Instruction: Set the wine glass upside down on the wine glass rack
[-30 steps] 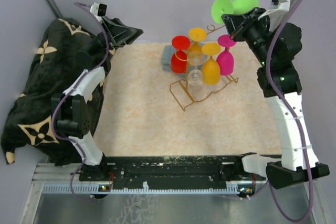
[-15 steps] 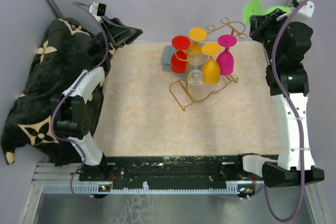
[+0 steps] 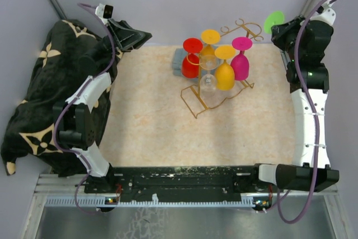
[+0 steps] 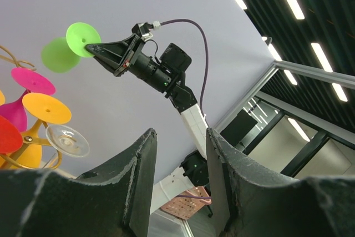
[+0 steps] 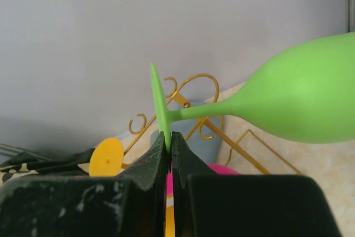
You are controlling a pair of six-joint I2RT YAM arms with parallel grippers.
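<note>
The right gripper [image 5: 168, 137] pinches the foot rim of the lime-green wine glass [image 5: 299, 104]. The glass's stem lies sideways, crosswise to the fingers, above the table's far right corner beside the thin gold wire rack [image 3: 188, 103]. The left gripper [image 4: 180, 134] is empty, its fingers apart.

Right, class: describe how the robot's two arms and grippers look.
Both the left arm and right arm have white tubular links between chunky black joints, each trailed by a thin purple cable. The left gripper and right gripper are matt black with two tapering fingers. A small green light glows on the right arm.
</note>
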